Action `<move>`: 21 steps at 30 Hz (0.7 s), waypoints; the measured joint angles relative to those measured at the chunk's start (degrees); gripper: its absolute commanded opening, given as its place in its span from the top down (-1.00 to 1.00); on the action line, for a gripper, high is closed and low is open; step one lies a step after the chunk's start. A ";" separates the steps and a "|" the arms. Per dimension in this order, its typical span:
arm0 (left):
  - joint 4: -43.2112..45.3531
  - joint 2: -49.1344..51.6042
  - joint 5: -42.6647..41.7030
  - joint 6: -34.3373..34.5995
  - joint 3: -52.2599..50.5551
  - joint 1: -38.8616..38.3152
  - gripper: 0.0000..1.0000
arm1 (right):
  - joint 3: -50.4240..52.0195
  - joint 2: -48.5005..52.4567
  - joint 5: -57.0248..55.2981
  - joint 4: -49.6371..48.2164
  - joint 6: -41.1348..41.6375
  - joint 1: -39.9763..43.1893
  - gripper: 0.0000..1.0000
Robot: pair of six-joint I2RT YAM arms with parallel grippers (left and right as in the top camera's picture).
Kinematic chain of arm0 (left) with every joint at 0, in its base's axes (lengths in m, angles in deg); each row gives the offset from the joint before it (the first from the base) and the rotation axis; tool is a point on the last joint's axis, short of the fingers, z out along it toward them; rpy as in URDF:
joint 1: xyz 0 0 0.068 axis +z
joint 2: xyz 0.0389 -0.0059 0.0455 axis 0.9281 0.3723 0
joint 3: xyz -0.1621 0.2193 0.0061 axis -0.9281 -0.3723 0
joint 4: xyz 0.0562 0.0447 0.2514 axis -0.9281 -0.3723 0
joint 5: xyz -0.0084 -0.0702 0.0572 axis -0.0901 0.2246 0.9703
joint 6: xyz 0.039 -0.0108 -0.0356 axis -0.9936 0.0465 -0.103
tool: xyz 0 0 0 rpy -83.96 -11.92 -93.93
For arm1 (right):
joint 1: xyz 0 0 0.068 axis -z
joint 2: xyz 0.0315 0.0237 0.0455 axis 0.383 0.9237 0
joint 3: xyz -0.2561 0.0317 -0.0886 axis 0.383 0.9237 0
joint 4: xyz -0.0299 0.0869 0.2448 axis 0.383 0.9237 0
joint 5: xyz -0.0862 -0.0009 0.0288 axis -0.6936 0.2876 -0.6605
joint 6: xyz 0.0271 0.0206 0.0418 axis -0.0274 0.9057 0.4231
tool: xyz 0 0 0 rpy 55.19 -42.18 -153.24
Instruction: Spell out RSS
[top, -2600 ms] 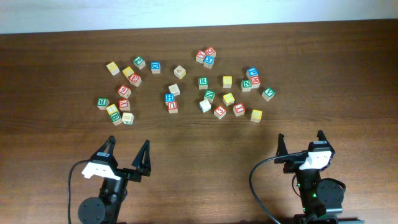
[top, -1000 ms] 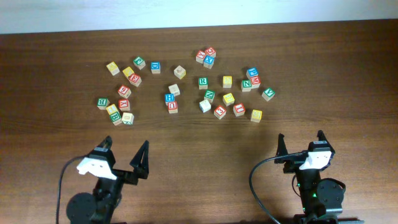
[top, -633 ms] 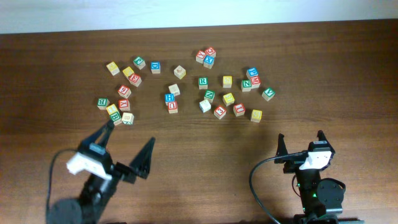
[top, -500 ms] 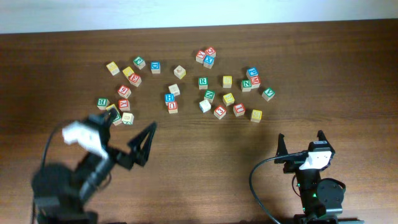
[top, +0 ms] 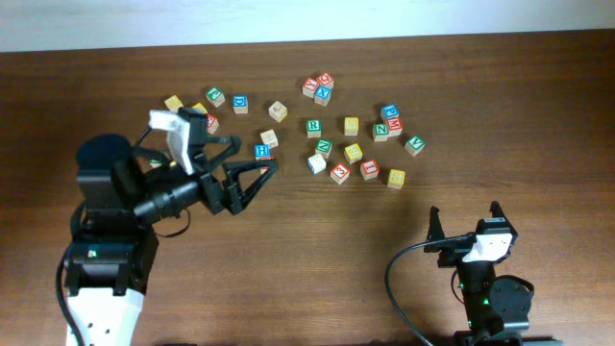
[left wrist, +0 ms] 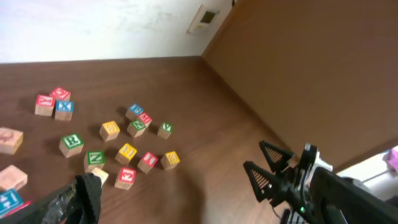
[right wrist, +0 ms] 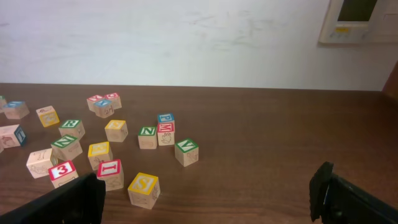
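The green R cube (top: 313,126) lies in the middle cluster; it also shows in the left wrist view (left wrist: 71,142) and the right wrist view (right wrist: 72,126). Three yellow-faced cubes lie near it (top: 351,125) (top: 353,152) (top: 395,178). The nearest one reads S in the right wrist view (right wrist: 143,185). My left gripper (top: 258,154) is open and empty, raised over the blue H cube, left of the R cube. Both of its fingers (left wrist: 87,196) show in its wrist view. My right gripper (top: 464,216) is open and empty at the front right, well short of the cubes (right wrist: 205,208).
Several other letter cubes with red, blue and green faces lie scattered: a left group (top: 192,139), a back trio (top: 318,87), green N cubes (top: 381,129) (top: 324,146). Bare wooden table (top: 327,240) lies in front. The right arm shows in the left wrist view (left wrist: 292,180).
My left arm has risen from the front edge and swung forward and right, its open gripper now over the cubes left of centre. The right arm and the cubes have not moved.
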 measured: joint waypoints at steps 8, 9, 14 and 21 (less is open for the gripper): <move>-27.78 6.38 29.42 -6.32 14.91 -6.64 -0.98 | 0.00 0.00 0.00 0.00 0.00 0.00 -0.97; -28.79 6.82 32.52 -6.64 14.97 -6.82 -0.98 | 0.00 0.00 0.00 0.00 0.02 0.00 -0.97; -30.38 7.58 39.82 -7.17 14.97 -6.88 -0.98 | 0.00 0.00 0.00 0.00 0.04 0.00 -0.97; -33.38 7.58 44.52 1.92 14.99 -4.35 -0.98 | 0.00 0.00 0.00 0.00 0.02 0.00 -0.97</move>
